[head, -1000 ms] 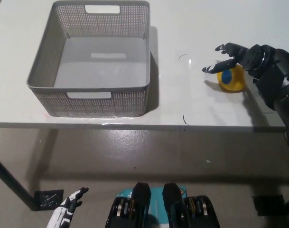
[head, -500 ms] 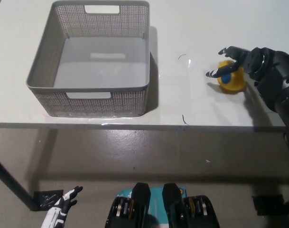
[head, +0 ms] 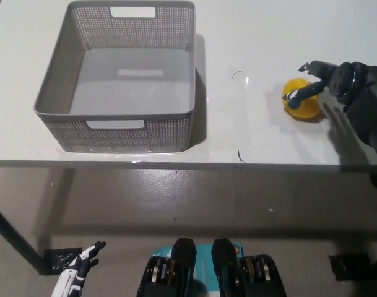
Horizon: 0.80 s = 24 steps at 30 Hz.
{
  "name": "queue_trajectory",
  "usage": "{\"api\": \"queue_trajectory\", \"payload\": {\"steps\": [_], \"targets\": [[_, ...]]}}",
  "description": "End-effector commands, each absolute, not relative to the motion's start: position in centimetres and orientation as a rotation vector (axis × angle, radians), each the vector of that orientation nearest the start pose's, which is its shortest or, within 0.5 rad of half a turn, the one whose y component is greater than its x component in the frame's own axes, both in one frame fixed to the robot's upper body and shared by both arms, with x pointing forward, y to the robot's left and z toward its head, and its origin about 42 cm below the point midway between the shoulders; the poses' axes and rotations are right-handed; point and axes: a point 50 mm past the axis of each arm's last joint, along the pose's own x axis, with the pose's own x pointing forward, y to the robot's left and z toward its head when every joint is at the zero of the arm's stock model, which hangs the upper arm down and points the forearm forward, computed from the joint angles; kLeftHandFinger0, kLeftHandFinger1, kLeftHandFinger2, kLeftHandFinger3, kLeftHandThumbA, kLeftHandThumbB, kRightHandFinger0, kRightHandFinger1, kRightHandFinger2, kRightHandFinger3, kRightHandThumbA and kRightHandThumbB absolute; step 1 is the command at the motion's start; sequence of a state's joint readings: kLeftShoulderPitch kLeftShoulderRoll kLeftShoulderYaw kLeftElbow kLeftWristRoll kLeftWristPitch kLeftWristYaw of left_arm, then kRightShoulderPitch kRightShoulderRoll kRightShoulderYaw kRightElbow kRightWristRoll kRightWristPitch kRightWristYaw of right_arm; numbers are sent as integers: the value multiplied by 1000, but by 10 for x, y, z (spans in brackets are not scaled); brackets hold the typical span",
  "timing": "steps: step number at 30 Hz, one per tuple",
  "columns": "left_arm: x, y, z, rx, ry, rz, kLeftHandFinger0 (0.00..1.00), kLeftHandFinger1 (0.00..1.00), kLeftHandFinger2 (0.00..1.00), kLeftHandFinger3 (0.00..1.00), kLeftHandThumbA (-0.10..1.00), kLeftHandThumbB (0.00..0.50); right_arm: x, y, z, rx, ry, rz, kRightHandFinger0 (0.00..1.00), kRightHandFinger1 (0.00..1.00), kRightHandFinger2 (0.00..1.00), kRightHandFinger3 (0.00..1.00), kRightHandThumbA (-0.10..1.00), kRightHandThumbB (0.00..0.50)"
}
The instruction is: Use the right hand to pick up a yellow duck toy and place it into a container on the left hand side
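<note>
The yellow duck toy (head: 303, 103) with a blue spot sits on the white table (head: 250, 136) at the right. My black right hand (head: 327, 80) is directly beside and over it, fingers spread, with one finger lying across the duck's top; it does not grasp the toy. The grey mesh basket (head: 120, 127) stands empty on the table's left side. My white left hand (head: 77, 272) hangs low at the bottom left, below the table, fingers apart and holding nothing.
The table's front edge (head: 176, 164) runs across the middle of the view, with grey floor below it. Bare tabletop lies between the basket and the duck. A black table leg (head: 15, 238) slants at the lower left.
My right hand has drawn back to the right, and the duck has stayed in about the same place. The left hand has shifted a little to the left.
</note>
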State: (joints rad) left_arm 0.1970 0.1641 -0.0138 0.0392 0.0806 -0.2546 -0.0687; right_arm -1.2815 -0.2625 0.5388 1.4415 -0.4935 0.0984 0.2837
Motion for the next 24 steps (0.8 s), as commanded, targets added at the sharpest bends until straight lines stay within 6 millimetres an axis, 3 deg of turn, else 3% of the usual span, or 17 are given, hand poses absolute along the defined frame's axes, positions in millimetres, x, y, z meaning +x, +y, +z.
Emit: {"api": "queue_trajectory", "payload": {"steps": [1, 6, 16, 24], "targets": [[213, 270, 67, 237, -64, -95, 1000, 1000, 1000, 1000, 1000, 219, 592, -246, 297, -1273, 408, 282, 1000, 1000, 1000, 1000, 713, 500], [217, 270, 70, 242, -74, -108, 1000, 1000, 1000, 1000, 1000, 229, 591, -253, 292, -1306, 424, 281, 1000, 1000, 1000, 1000, 777, 500], [223, 267, 74, 238, -87, -116, 1000, 1000, 1000, 1000, 1000, 217, 586, -259, 275, -1267, 441, 277, 1000, 1000, 1000, 1000, 761, 500], [226, 268, 74, 242, -96, -120, 1000, 1000, 1000, 1000, 1000, 220, 576, -254, 242, -1194, 472, 306, 1000, 1000, 1000, 1000, 771, 500]]}}
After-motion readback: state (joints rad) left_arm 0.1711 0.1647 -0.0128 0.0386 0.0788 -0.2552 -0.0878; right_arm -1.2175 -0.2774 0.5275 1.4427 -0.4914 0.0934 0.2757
